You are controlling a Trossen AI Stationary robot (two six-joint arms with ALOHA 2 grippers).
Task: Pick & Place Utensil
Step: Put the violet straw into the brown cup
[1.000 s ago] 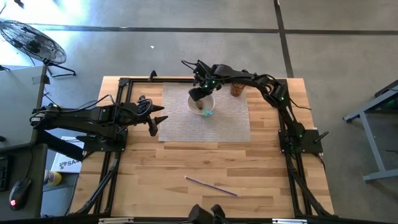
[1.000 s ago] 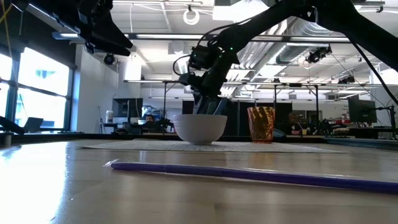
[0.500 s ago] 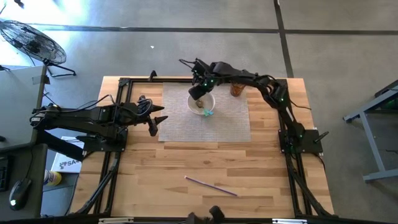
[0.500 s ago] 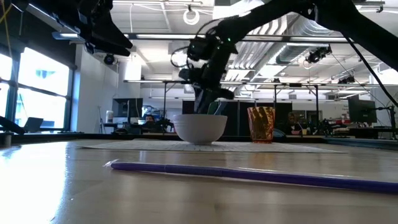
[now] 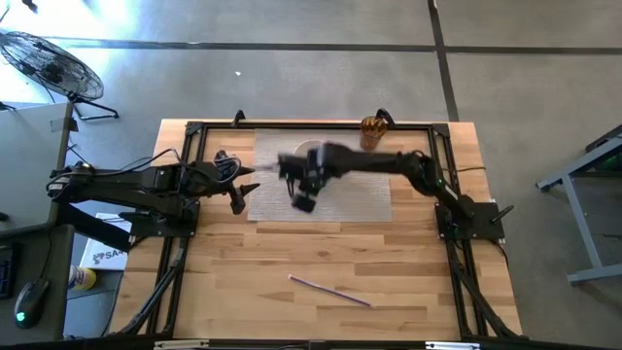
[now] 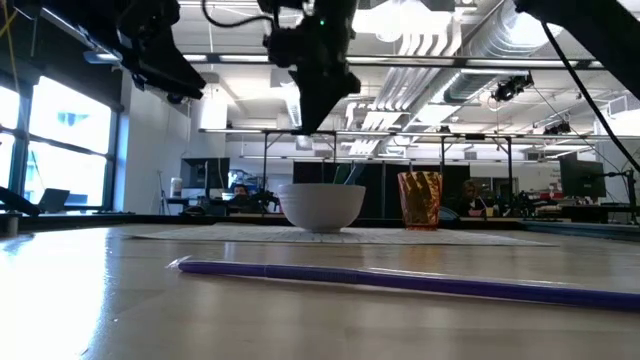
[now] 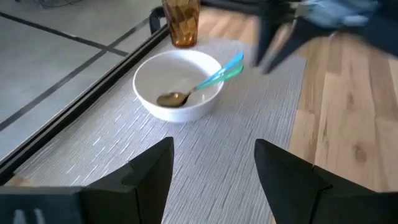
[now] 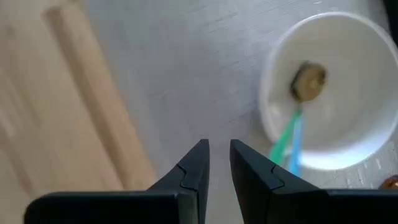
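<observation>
Spoon with gold-brown bowl and teal-and-blue plastic handle (image 7: 199, 83), lying inside the white round ceramic bowl (image 7: 179, 84); its head rests on the bowl's floor and its handle leans out over the rim, a pose that reads as set down, so the placing looks done. White bowl stands on the grey woven placemat (image 5: 345, 199), with the amber ribbed glass tumbler (image 5: 370, 133) just beside it, also on the mat. Right gripper (image 8: 214, 163): above the mat near the bowl, apart from it, fingers nearly together with only a thin gap, nothing between them; motion-blurred in the high view, judged to be in transit clear of the bowl. Left gripper (image 7: 211, 177): waiting near the mat's edge on the side away from the tumbler, fingers spread wide, empty. Thin purple straw (image 5: 328, 290): flat on the bare wood, well apart from the bowl, untouched.
</observation>
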